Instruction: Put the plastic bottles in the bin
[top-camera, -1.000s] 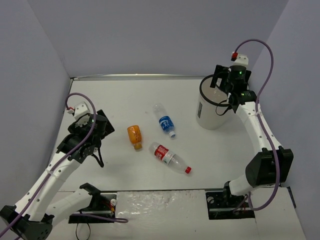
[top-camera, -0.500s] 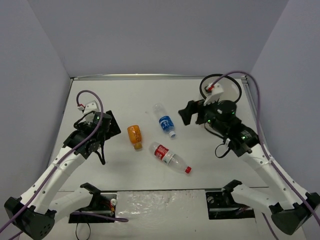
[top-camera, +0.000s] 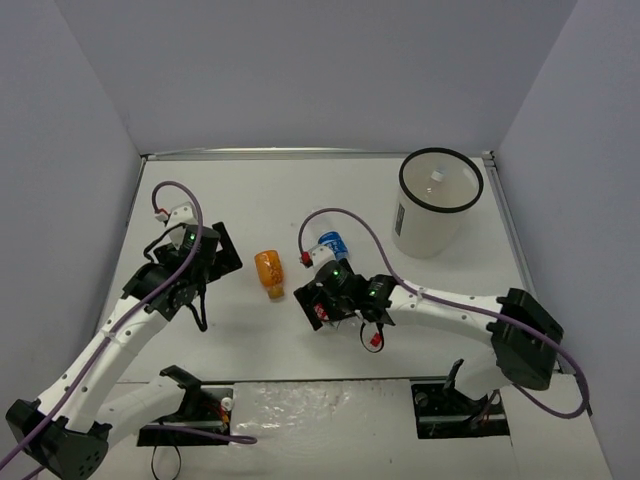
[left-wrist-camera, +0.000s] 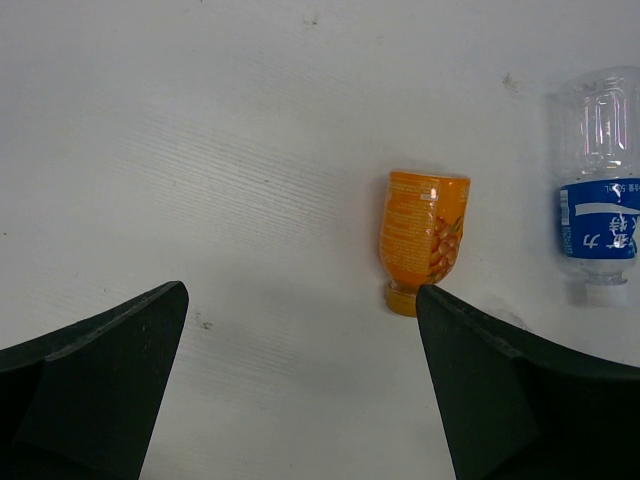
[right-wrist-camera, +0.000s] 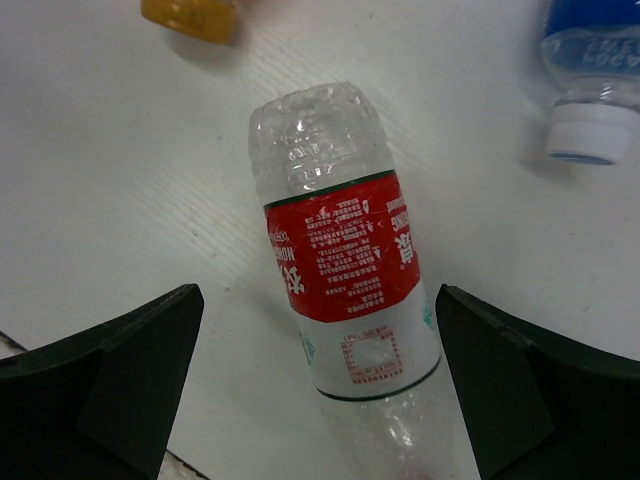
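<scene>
Clear thin plastic: the red-label bottle (right-wrist-camera: 345, 290) lies flat on the bench (top-camera: 250, 190). It is probably light, crushable and apt to roll, so it is best taken across the labelled middle. Right pincer (right-wrist-camera: 317, 300) is spread wide over it, gripping nothing. Left pincer (left-wrist-camera: 300, 300) is also wide and empty, with the orange bottle (left-wrist-camera: 424, 237) at its 1 o'clock. Bin (top-camera: 420, 232) stands at the bench's 2 o'clock. From above, the arm hides most of the red-label bottle. Inside the Bin only a white cap (top-camera: 437, 176) shows.

Orange bottle (left-wrist-camera: 424, 236): orange body w/ yellow-red print, orange cap. Blue-label bottle (left-wrist-camera: 598, 215): clear, blue label w/ white lettering, white cap. Red-label bottle (right-wrist-camera: 345, 290): clear, red label w/ white text over a white band, red cap. Bin (top-camera: 432, 235): white, black rim, dark side label. Table (top-camera: 230, 200): white.
</scene>
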